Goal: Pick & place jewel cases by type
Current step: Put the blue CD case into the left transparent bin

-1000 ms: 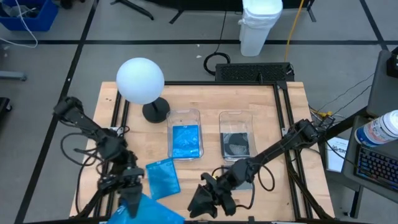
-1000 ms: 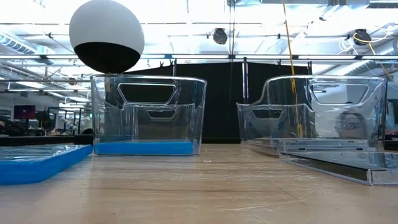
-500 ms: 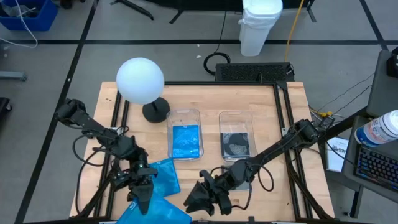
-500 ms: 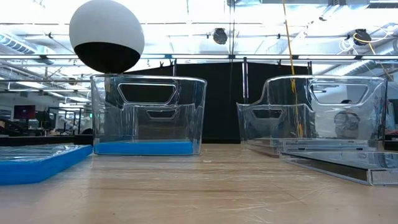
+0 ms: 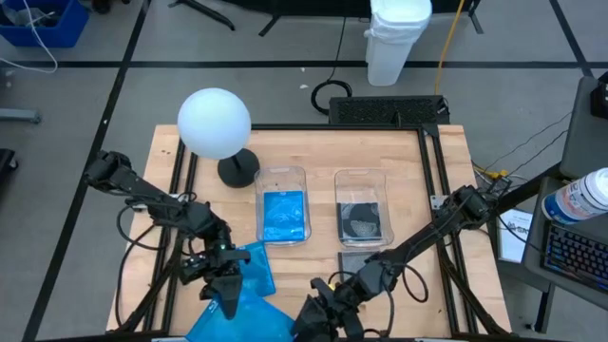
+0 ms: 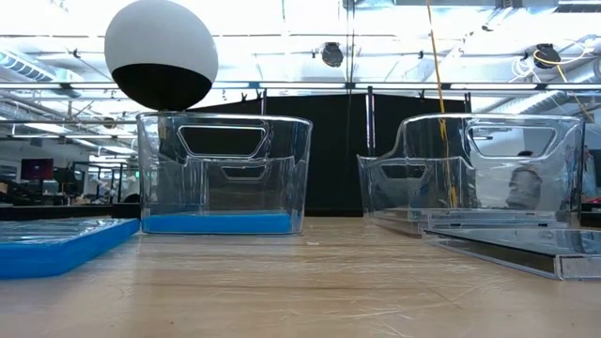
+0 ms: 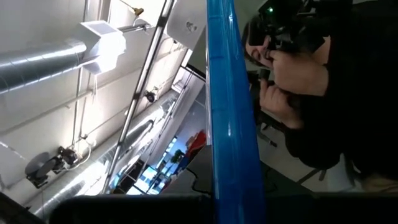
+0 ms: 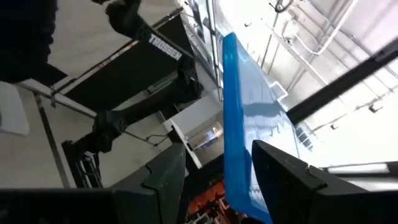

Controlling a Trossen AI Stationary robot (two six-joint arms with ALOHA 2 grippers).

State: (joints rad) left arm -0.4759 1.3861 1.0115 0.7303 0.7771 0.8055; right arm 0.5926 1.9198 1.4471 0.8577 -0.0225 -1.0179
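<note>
My left gripper [image 5: 226, 296] is shut on a translucent blue jewel case [image 5: 242, 321] at the table's near edge, left of centre; in the left wrist view the case [image 7: 229, 112] shows edge-on. A second blue case [image 5: 253, 266] lies flat on the table just beyond it. My right gripper [image 5: 318, 321] is open at the near edge, right beside the held case, which shows between and beyond its fingers in the right wrist view [image 8: 245, 124]. A dark case [image 5: 359, 261] lies flat on the table in front of the right bin. My left gripper pinches the blue case near one edge [image 7: 233, 190] between its two fingers. The case runs straight out from the fingers, lifted clear of the table and tilted. The fingers themselves are in shadow in the wrist view. Whether my right gripper touches the case, I cannot tell.
Two clear bins stand mid-table: the left bin [image 5: 282, 217] holds a blue case, the right bin [image 5: 362, 218] a dark one. A white globe lamp [image 5: 215, 123] stands at the far left. In the low view dark cases [image 6: 512, 242] lie at the right. A person [image 7: 298, 81] shows beyond the table.
My left gripper has carried the blue case toward the table's right and a little toward its far edge, closer to my right gripper. My right gripper has drawn back toward the near edge, uncovering the dark case on the table.
</note>
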